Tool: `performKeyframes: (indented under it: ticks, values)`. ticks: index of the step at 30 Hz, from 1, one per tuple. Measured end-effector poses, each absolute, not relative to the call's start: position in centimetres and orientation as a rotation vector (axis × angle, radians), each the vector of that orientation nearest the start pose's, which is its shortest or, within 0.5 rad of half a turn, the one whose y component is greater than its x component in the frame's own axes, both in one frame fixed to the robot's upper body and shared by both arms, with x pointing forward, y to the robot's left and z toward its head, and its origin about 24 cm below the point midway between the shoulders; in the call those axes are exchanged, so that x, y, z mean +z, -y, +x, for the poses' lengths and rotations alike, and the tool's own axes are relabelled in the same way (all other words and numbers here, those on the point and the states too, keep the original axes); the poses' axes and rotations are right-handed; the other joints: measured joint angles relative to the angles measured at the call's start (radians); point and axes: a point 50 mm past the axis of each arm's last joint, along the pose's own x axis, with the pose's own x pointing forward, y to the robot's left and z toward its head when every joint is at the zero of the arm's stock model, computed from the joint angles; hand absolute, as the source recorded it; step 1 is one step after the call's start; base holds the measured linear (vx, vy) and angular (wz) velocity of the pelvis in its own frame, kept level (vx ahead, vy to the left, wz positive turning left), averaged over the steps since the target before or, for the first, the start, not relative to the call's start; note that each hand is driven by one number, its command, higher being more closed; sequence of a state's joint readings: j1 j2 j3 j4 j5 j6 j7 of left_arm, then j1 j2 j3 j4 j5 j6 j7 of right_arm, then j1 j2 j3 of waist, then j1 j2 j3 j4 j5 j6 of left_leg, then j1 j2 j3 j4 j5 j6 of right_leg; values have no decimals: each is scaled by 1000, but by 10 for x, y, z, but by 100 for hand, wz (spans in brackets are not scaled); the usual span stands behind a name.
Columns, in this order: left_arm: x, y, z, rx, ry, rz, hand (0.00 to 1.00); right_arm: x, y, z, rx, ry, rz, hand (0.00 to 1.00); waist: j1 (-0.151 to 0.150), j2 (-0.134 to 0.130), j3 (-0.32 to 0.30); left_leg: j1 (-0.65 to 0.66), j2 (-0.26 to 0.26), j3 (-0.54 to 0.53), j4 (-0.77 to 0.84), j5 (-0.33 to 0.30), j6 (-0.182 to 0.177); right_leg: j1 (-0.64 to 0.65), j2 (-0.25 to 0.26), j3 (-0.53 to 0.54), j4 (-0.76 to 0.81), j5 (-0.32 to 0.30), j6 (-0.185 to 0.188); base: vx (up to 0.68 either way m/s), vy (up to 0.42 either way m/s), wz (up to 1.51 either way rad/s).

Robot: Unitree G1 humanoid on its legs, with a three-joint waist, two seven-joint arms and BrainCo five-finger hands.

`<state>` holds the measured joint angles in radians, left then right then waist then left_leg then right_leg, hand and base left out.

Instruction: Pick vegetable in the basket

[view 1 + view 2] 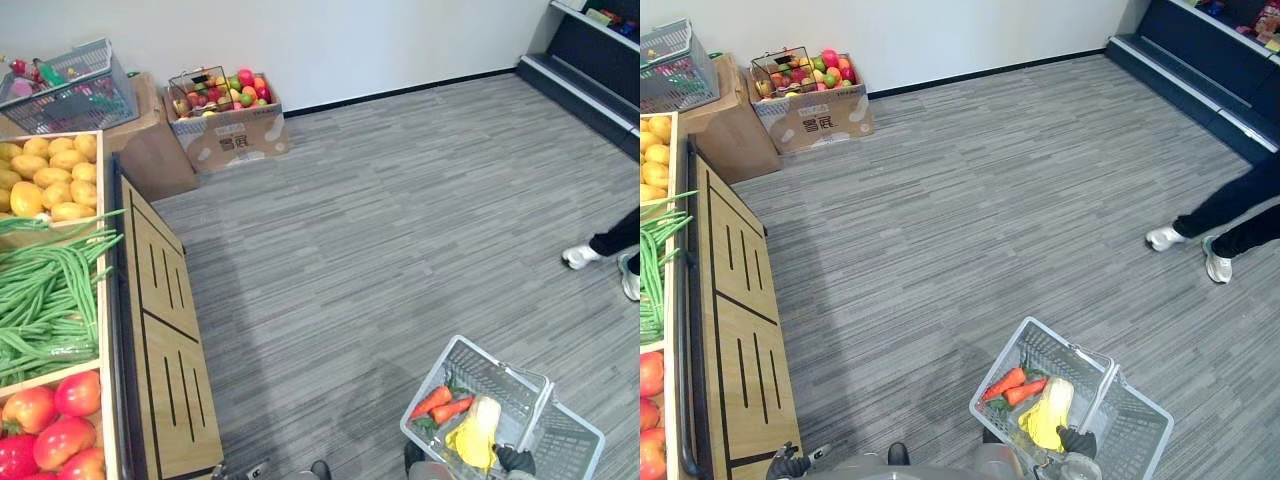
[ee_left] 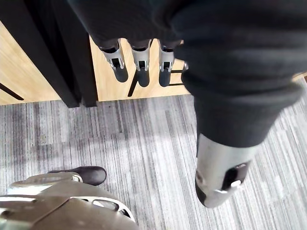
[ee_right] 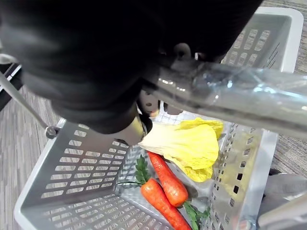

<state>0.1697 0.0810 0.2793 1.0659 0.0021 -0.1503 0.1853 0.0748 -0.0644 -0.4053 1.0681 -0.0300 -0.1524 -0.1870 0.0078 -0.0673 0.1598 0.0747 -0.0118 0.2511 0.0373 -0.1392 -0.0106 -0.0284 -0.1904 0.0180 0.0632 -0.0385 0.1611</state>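
A grey plastic basket (image 1: 565,440) hangs at my lower right, holding two carrots (image 1: 441,404) and a yellow leafy cabbage (image 1: 477,432). My right hand (image 1: 516,459) is curled round its clear handle (image 3: 240,93); the right wrist view looks down on the carrots (image 3: 165,179) and cabbage (image 3: 189,146) inside. At my left a wooden stand (image 1: 165,330) carries yellow fruit (image 1: 50,175), green beans (image 1: 50,295) and tomatoes (image 1: 55,420). My left hand (image 2: 139,67) hangs beside the stand's wooden side, fingers straight, holding nothing.
A cardboard box of mixed fruit (image 1: 225,115) stands by the back wall, and another grey basket (image 1: 70,90) rests on a box beside it. A person's legs in white shoes (image 1: 600,250) stand at the right. Dark shelving (image 1: 590,60) fills the far right corner.
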Motion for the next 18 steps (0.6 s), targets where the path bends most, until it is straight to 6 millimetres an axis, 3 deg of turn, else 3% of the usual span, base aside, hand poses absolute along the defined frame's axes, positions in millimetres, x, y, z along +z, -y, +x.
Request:
performKeyframes:
  ticks: [8,13,18]
  values:
    - [-161,-225,56,492,-1092,40,0,-156,239,76,-599,-1036,3,100,-2,22,-19,-2,7,-129,-3,23,-9,95,-1,-158,-61,-1,0,-26,-59,44]
    - [-163,-221,53,519,-1103,-19,0,-155,242,76,-597,-1035,-9,100,4,39,-34,1,19,-178,-49,65,-21,110,14,-214,-71,-2,-3,-51,-74,33]
    - [-164,-220,52,520,-1112,-21,0,-157,242,71,-615,-1051,15,100,3,40,-35,25,33,-192,-79,82,-29,140,30,-239,-97,3,-9,-26,-49,10]
